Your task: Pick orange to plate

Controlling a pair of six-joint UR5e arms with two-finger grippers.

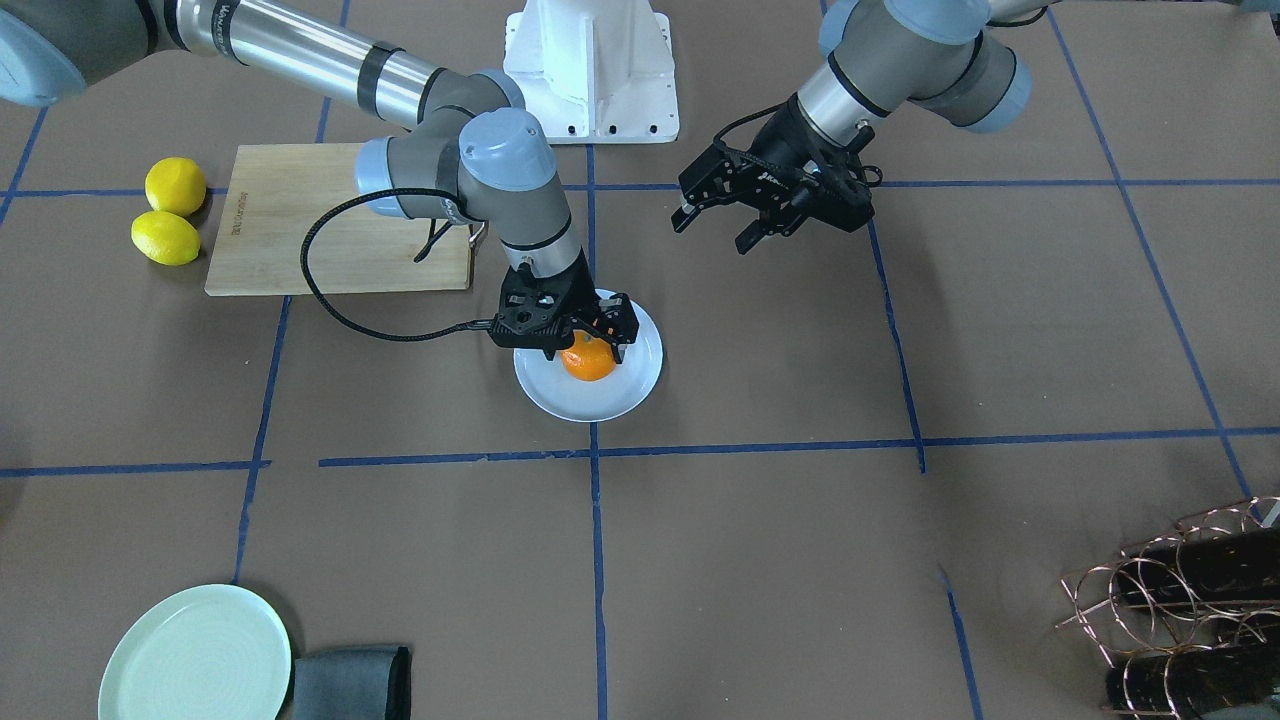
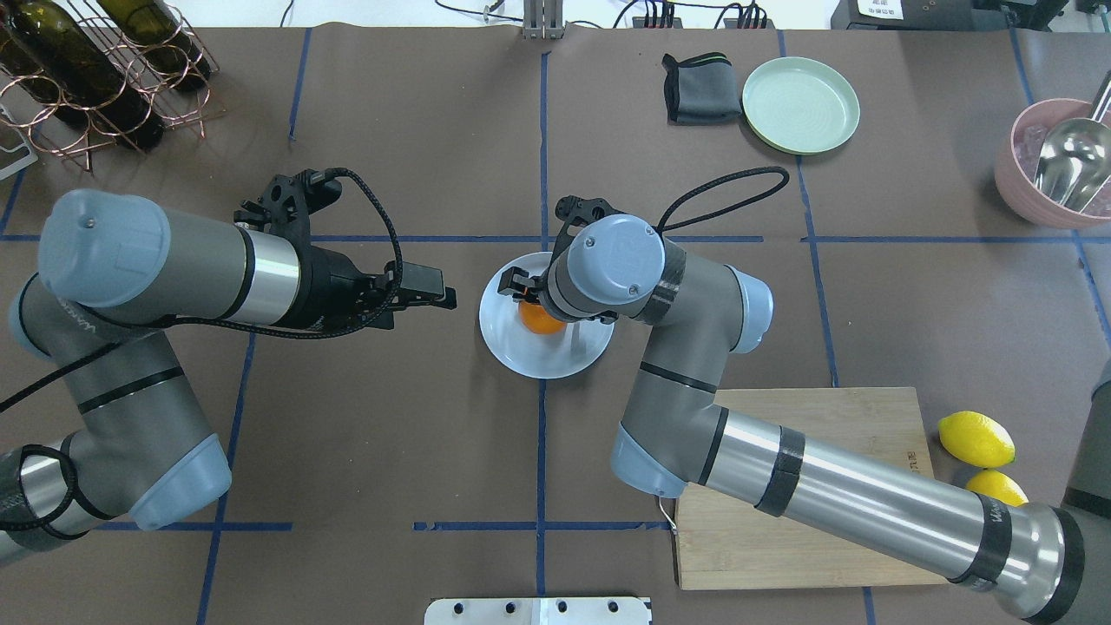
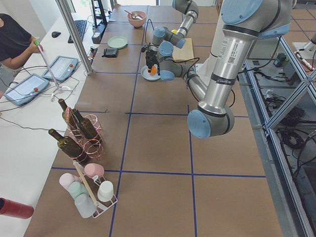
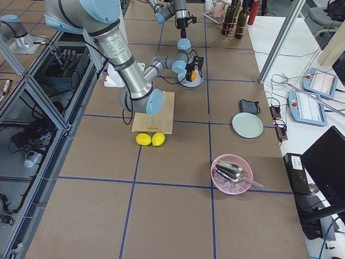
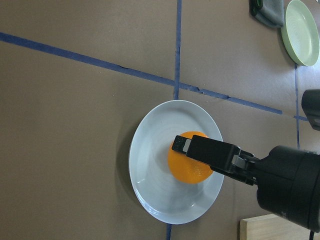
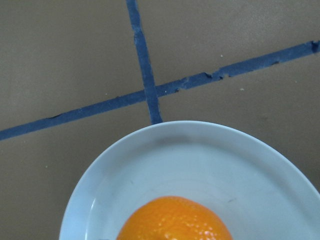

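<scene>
The orange [image 1: 588, 362] is at the middle of the pale bluish-white plate [image 1: 560, 395], near the table's centre. My right gripper [image 1: 585, 345] comes straight down over it, its two fingers opening around the fruit. In the left wrist view one finger [image 5: 182, 144] lies against the orange [image 5: 187, 167] over the plate [image 5: 150, 170]. The right wrist view shows the orange's top [image 6: 175, 220], the plate and the table with its blue tape lines. My left gripper [image 1: 715, 225] hovers open and empty, well apart from the plate.
A wooden board [image 1: 290, 220] lies behind the right arm, two lemons [image 1: 175, 185] beside it. A mint-green plate [image 1: 195, 655] and grey cloth [image 1: 350, 685] lie at the far edge. A bottle rack [image 1: 1190, 600] and a pink bowl [image 2: 1055, 165] fill corners.
</scene>
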